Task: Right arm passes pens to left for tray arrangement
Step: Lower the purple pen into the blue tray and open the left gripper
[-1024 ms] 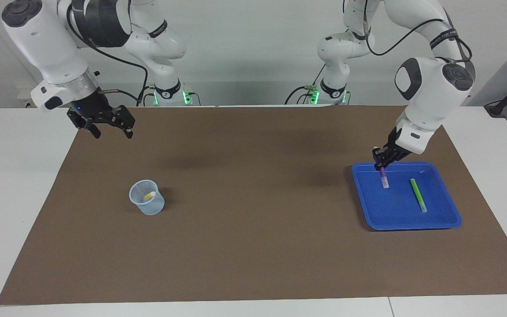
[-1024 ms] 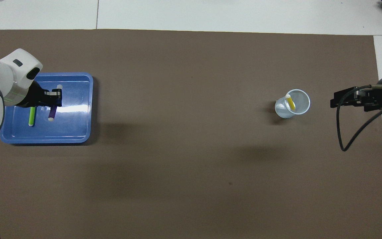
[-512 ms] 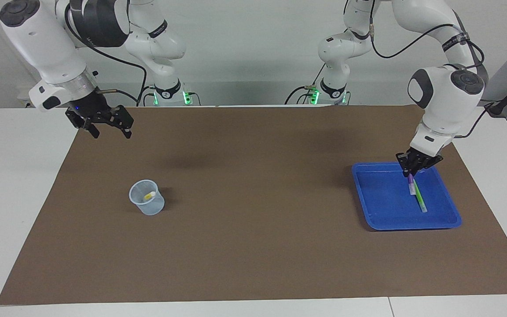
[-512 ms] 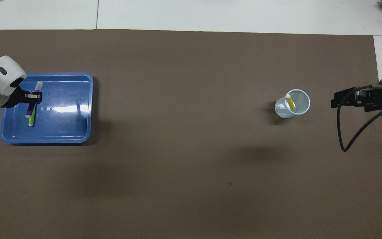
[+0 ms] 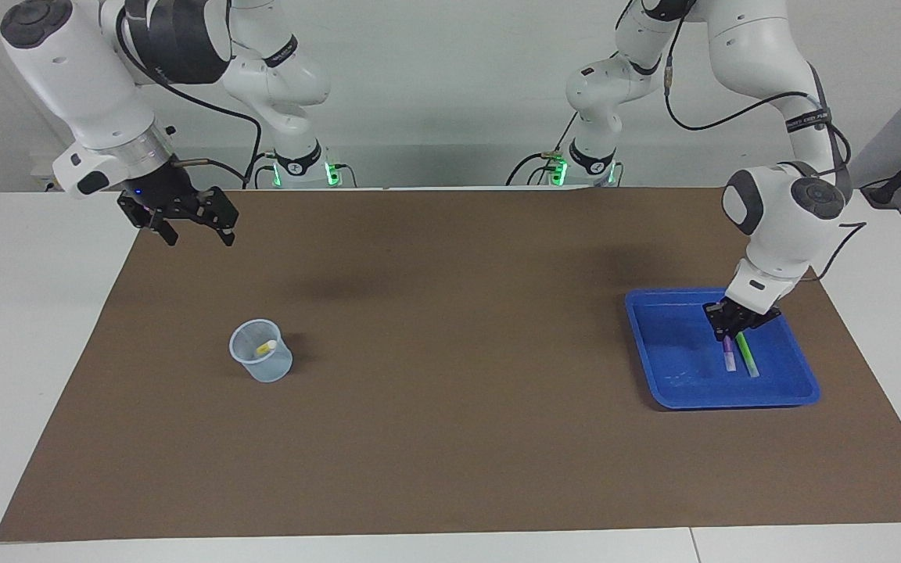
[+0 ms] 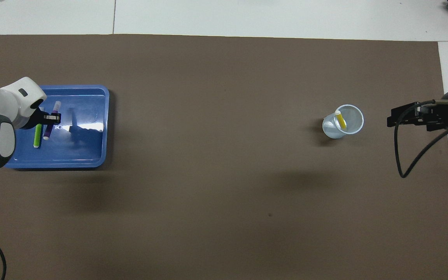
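The right gripper (image 5: 194, 228) hangs in the air with its jaws open and empty, over the mat's (image 5: 450, 438) edge at the right arm's end of the table, close to the robots; this arm waits. Farther out on that same end stands the cup (image 5: 261, 350), well apart from the gripper, with the yellow pen (image 5: 266, 346) leaning inside it, pale tip up.

At the left arm's end of the table lies the blue tray (image 5: 654, 367), about as far from the robots as the cup. The left gripper (image 5: 734, 327) is low over the tray, closed on the purple pen (image 5: 729, 353), which slants down from the jaws, its pale tip close to the tray floor. Whether that tip touches the floor cannot be told. Just beside it, toward the table's end, the green pen (image 5: 748, 356) lies flat in the tray, free of any grip.

By this showing the task looks about two thirds through: one pen is laid in the tray, and a second is being set alongside it but not yet let go. What is left, I judge, is to release the purple one, then for the right arm to take the yellow pen from the cup, pass it over, and have it laid with the others.
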You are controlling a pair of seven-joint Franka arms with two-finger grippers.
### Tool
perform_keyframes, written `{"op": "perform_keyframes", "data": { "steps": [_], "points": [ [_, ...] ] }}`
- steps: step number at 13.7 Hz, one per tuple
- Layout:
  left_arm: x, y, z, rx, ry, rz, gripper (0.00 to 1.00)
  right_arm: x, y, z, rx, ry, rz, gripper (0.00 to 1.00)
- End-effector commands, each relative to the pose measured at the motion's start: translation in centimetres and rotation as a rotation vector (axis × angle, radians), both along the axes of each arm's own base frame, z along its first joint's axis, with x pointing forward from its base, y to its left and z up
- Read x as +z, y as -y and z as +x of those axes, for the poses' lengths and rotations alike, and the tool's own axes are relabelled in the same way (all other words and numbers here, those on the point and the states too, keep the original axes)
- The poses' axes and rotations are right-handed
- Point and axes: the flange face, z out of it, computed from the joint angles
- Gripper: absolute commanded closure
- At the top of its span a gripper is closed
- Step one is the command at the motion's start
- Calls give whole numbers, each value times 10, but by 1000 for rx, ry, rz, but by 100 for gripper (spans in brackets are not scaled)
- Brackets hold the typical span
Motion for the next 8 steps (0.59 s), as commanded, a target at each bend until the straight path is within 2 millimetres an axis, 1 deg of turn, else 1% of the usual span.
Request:
{"op": "perform_keyframes", "data": {
  "steps": [1, 3, 4, 8],
  "points": [
    [-23, -10, -14, -7, 26, 8, 100, 2, 1, -8, 25, -9, -23, 0],
    [-28, -10, -17, -8, 22, 6, 100, 2, 2, -9, 25, -11, -23, 0],
    [-35, -10, -17, -12, 12, 6, 100, 2, 2, -9, 26, -11, -23, 0],
    [-37, -10, -18, -24, 7, 19, 100, 2, 2, -9, 25, -11, -23, 0]
  ]
}}
